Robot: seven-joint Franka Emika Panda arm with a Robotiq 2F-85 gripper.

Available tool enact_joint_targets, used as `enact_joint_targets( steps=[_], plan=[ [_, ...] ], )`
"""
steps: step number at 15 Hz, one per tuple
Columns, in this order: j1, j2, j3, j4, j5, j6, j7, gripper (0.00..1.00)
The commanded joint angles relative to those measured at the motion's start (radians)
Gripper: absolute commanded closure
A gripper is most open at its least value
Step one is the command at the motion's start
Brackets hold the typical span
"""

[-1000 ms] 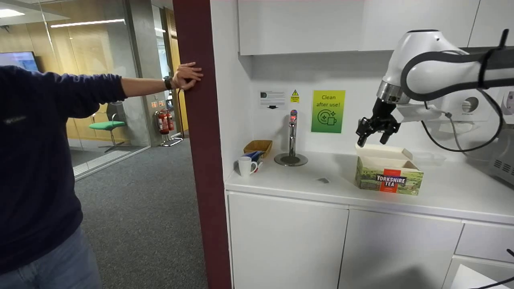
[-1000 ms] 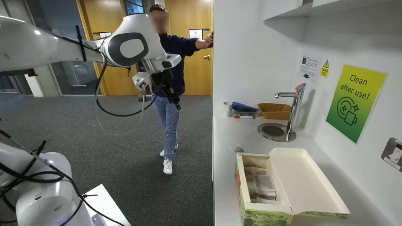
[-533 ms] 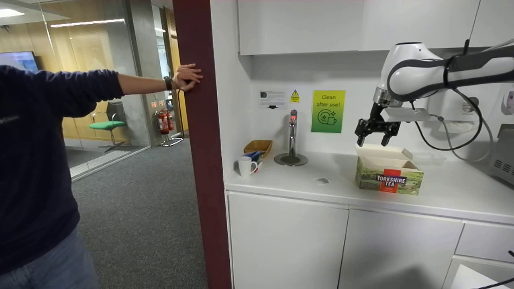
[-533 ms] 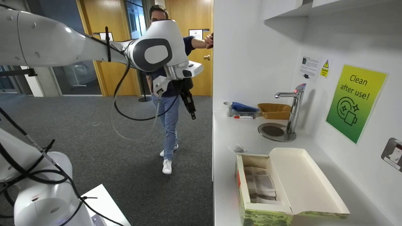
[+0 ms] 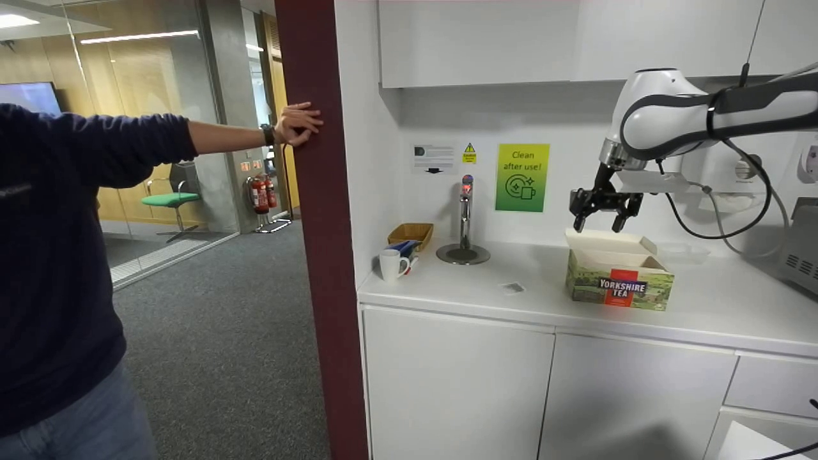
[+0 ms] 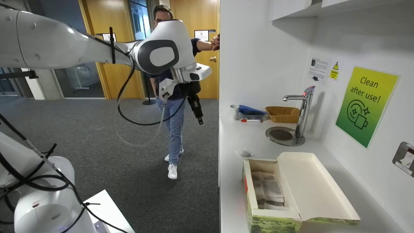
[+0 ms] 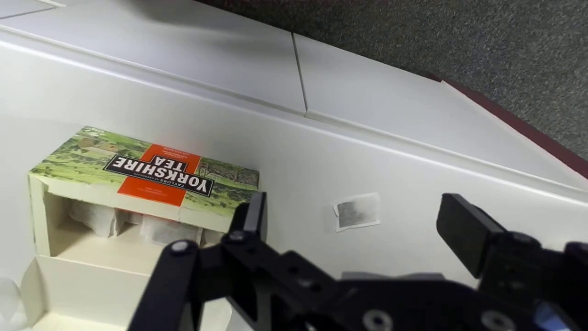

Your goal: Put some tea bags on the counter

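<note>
Hand (image 5: 598, 223): spread wide
Tea bag (image 7: 358, 211): lies near front edge of worktop (image 5: 460, 284)
Tea box (image 5: 618, 287): lid (image 6: 314, 189) open toward the back edge, more tea bags (image 6: 270, 188) inside

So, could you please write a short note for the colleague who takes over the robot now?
Gripper: the black two-fingered gripper is open in the air, holding nothing.
Things: one flat, square, papery grey tea bag lies on the smooth white counter; more tea bags are inside the open, rectangular green-and-red cardboard box.
Done: one bag is on the counter.
Left: probably at least one more, as the task says "some".
</note>
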Motion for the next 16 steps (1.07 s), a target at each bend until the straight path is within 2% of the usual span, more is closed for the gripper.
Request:
enact_joint_targets(
  steps=[1,5,16],
  plan=[
    [0.0,0.03,-0.005,0.029,-0.003,0.007,0.013,0.0],
    [-0.025,0.14,-0.047,0.116,0.003,0.029,0.035,0.0],
    [-0.065,0.472,-0.195,0.401,0.026,-0.014,0.082,0.0]
  ],
)
